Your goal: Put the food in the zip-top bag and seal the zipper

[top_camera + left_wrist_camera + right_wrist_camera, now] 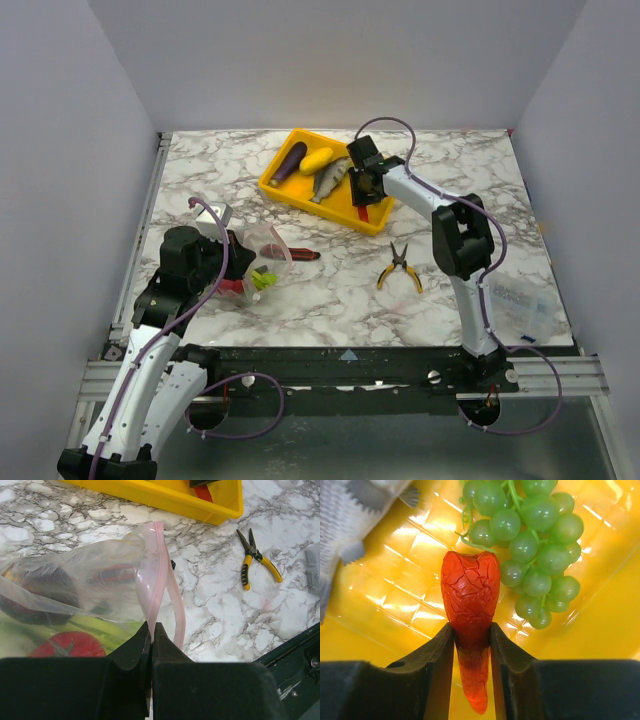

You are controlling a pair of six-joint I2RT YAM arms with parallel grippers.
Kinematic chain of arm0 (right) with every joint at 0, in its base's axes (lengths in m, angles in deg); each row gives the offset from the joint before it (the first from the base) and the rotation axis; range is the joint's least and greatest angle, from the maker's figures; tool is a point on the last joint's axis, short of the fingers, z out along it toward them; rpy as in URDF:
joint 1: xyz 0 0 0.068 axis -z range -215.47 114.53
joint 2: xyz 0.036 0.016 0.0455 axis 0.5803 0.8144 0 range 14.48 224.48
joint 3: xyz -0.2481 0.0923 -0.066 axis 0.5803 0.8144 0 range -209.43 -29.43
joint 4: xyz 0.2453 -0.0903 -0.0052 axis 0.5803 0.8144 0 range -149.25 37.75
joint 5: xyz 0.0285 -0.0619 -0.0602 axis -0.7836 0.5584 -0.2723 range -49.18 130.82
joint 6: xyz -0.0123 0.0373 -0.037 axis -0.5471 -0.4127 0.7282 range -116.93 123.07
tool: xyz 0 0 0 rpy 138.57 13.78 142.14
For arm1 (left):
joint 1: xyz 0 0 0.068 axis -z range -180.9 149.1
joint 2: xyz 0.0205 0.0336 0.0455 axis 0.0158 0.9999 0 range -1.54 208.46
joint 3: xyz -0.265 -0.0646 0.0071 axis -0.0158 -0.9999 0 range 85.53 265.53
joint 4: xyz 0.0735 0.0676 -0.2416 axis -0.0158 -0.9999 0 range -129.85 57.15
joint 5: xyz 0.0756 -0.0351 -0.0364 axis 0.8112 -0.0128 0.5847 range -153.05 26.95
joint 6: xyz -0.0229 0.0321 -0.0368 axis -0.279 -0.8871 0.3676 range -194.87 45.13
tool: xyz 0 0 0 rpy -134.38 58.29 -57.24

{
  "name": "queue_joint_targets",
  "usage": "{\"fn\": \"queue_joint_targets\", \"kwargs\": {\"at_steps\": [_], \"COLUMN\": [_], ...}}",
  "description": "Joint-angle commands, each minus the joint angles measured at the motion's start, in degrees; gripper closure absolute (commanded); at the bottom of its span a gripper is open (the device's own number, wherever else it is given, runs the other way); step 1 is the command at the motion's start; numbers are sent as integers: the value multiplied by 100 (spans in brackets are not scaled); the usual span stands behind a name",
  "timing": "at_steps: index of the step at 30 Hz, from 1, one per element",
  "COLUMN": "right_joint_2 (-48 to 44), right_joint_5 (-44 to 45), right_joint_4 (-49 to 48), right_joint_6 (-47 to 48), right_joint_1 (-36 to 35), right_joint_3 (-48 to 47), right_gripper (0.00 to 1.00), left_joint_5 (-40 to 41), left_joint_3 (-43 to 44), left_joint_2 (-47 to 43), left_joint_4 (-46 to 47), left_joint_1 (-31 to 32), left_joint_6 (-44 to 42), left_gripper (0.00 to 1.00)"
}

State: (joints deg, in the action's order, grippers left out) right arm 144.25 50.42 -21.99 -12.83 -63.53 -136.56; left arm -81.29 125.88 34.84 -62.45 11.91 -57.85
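The clear, faintly pink zip-top bag (264, 256) lies at the left of the table. Through it I see a red tomato (70, 642), green leaves (102, 626) and a dark purple-red piece (45, 592). My left gripper (236, 250) is shut on the bag's pink zipper strip (155, 570) at the mouth edge, its jaws (151, 628) pressed together. My right gripper (366, 186) is inside the yellow tray (298, 200), shut on the red chili (470, 597), which sticks out beyond both fingers. The grey fish (329, 180), yellow squash (316, 160) and purple eggplant (290, 163) lie in the tray.
Green toy grapes (530, 535) lie in the tray just right of the chili, and the fish (350, 520) to its left. Yellow-handled pliers (400, 268) lie mid-table. A red-and-black pocket knife (301, 254) lies by the bag. A flat printed pouch (520, 302) lies at the right front.
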Motion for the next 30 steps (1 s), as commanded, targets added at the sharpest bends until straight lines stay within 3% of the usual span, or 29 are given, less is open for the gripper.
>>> {"fn": "queue_joint_targets", "kwargs": {"at_steps": [1,5,13,17,21,25,30], "right_joint_2": [-462,-645,-1236,-1817,-2267,-2835,-3204], "right_joint_5": [-10,148,119,-868,-2779,-4014,-4482], "right_joint_4": [-843,-1091,-1518,-1776,-1808,-2218,-2214], "right_joint_6": [-133,-112,-140,-320,-669,-1226,-1559], "right_joint_1": [19,19,20,15,-26,-247,-932], "right_joint_3": [274,392,794,1240,1682,2500,2887], "right_gripper": [71,85,99,100,100,100,100], "left_joint_5": [-57,-64,-85,-100,-123,-119,-147], "left_joint_3": [5,5,17,16,25,17,25], "left_joint_2": [-53,-32,25,44,71,61,58], "left_joint_4": [122,130,139,139,142,150,156], "left_joint_1": [21,23,15,11,10,10,11], "left_joint_6": [3,4,4,3,4,12,12], "left_gripper": [100,100,100,100,100,100,100]}}
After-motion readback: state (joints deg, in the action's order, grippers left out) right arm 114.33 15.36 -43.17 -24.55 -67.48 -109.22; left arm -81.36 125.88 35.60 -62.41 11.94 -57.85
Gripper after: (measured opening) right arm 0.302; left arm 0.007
